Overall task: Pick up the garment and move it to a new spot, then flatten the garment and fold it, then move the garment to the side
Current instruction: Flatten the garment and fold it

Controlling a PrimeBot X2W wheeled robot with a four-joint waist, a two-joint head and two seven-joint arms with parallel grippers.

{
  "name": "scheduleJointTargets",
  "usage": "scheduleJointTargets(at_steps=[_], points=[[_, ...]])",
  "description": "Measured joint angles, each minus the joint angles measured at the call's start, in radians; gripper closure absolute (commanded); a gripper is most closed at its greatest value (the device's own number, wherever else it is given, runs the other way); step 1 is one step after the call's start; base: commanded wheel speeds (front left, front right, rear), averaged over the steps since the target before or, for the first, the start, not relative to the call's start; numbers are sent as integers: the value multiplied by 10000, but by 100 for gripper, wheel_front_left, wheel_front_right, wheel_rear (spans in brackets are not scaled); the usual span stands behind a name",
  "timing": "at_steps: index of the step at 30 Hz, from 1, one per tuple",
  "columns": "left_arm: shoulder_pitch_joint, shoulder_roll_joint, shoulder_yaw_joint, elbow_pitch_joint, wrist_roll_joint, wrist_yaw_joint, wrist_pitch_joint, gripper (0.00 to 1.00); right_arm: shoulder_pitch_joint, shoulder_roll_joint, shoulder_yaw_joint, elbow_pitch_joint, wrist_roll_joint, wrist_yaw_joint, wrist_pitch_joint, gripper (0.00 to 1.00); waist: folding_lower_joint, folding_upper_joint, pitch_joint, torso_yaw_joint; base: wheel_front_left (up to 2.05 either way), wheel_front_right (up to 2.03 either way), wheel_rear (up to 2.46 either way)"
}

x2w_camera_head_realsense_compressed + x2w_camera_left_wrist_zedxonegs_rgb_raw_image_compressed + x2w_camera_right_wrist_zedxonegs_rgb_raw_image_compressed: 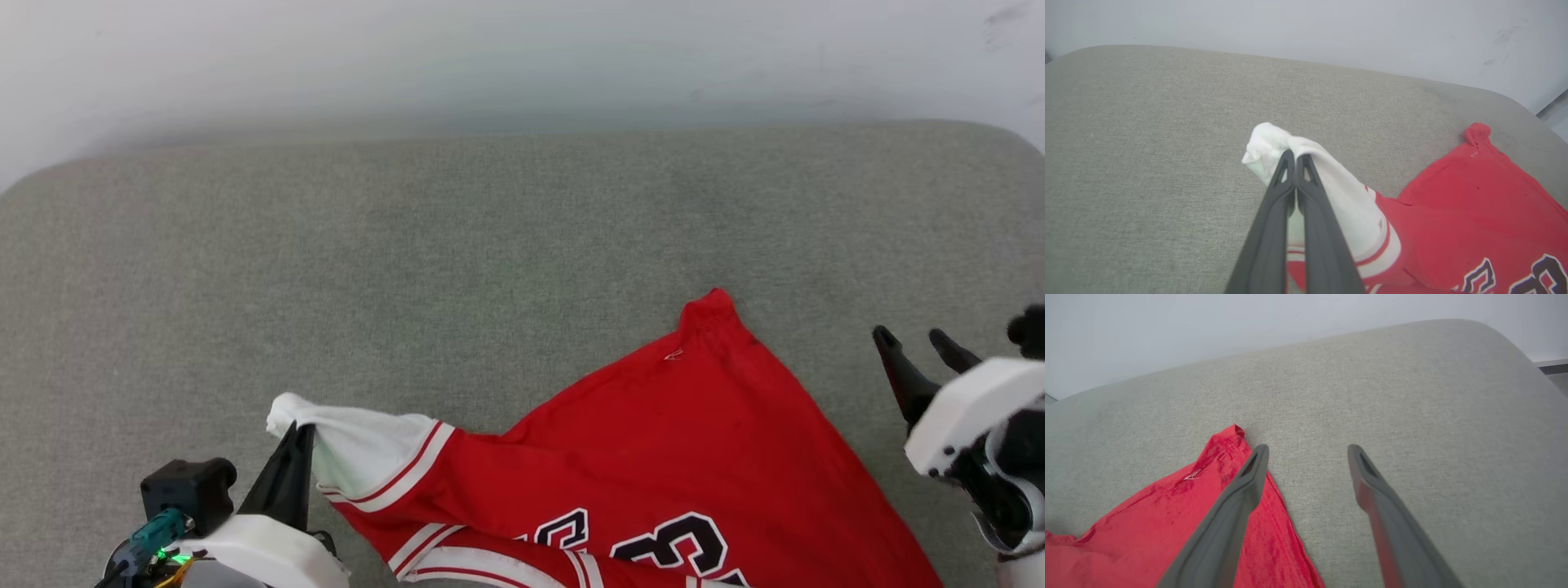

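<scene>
Head view: the left gripper point(303, 430) stands at the near left, jaws clenched on the tip of the white sleeve point(359, 453) of the garment point(678, 441). The left wrist view confirms this grip: the left gripper point(1295, 157) has both fingers pressed together with the sleeve point(1339, 196) bunched around their tips and lifted slightly off the grey upholstered surface point(490, 245).

The garment lies on the near half of this surface. Its long axis runs from the held sleeve at the near left toward the right. The red body is spread right of centre, and one hem corner point(714, 306) points to the far side. The black, white-outlined lettering point(669, 543) faces up at the near edge, where the garment runs out of frame. The fabric is not flat: a ridge runs from the sleeve into the body.

The right gripper point(910, 336) stands at the right, jaws wide apart and grasping nothing. In the head view it is clear of the garment's right edge. In the right wrist view the right gripper point(1308, 449) has one finger overlapping the red edge just near of the hem corner point(1235, 433); contact cannot be determined.

Assessment: the garment lies to the left of the right gripper. The right arm is the nearer one to the hem corner and right edge. Flattening would likely require a grip there, opposite the held sleeve.
</scene>
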Motion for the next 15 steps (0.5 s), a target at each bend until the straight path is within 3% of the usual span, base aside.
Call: scheduleJointTargets(at_steps=[10, 15], points=[[-1492, -265, -313, 36, 368, -523, -50, 100, -3125, -874, 2121, 1233, 307, 0, 4215, 0, 2, 0, 1493, 723, 0, 0, 0], [-2254, -514, -545, 282, 527, -834, -107, 100, -4318, -1139, 2924, 1845, 311, 0, 4978, 0, 3, 0, 2194, 1175, 0, 0, 0]])
